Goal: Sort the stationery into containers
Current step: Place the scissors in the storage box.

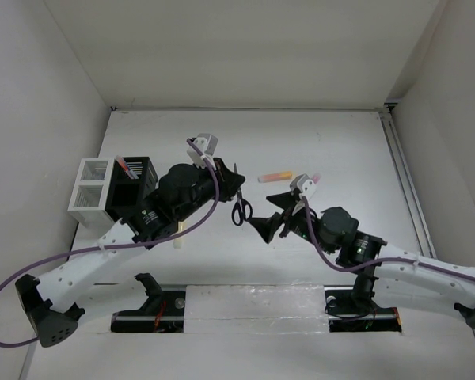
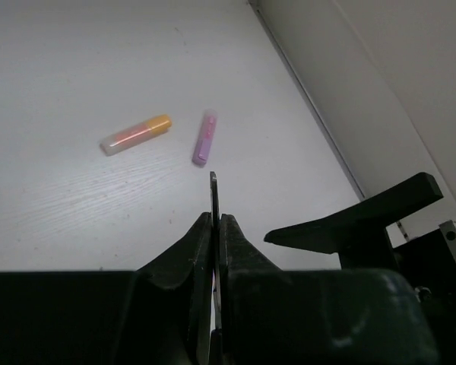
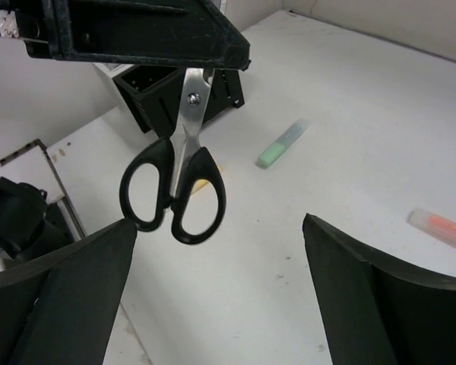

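Note:
Black-handled scissors (image 1: 241,207) (image 3: 175,182) hang handles-down above the table, and my left gripper (image 1: 236,184) (image 2: 215,220) is shut on their blades; the blade tip (image 2: 212,190) pokes out past the fingers. My right gripper (image 1: 273,218) (image 3: 219,220) stands open just below and to the right of the handles, holding nothing. On the table lie an orange highlighter (image 1: 275,176) (image 2: 135,134) (image 3: 441,228), a purple highlighter (image 1: 315,179) (image 2: 204,138) and a green highlighter (image 3: 283,144). The white container (image 1: 91,192) and the black container (image 1: 132,186) (image 3: 156,91) stand at the left.
A red pen (image 1: 125,166) stands in the black container. A pale yellow highlighter (image 1: 178,236) lies under my left arm. White walls close off the left, back and right sides of the table.

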You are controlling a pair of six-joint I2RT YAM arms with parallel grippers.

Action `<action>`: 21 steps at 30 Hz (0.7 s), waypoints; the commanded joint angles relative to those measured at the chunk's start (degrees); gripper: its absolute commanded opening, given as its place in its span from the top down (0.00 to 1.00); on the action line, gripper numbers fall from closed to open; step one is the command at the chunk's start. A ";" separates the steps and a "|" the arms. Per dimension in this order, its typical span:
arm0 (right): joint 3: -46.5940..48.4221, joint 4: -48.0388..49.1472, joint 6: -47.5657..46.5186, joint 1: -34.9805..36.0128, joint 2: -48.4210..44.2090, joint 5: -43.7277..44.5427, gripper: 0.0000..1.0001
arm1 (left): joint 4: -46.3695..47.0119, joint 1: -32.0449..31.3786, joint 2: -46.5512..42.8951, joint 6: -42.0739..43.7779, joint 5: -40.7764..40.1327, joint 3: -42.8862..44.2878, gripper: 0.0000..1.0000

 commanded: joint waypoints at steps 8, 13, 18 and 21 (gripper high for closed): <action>-1.65 -0.30 -0.70 0.54 -9.93 6.37 0.00 | -13.52 0.21 -0.01 3.35 -19.35 7.34 1.00; -1.65 -4.00 -0.70 0.54 -13.72 6.90 0.00 | -22.85 0.21 3.42 2.65 -34.21 13.31 1.00; -3.49 -4.00 -0.70 0.54 -15.31 7.43 0.00 | -30.60 16.66 8.44 -0.17 -30.39 17.28 1.00; -3.49 -4.00 -0.70 0.54 -14.78 7.43 0.00 | -28.14 25.93 7.82 1.67 -25.62 14.99 1.00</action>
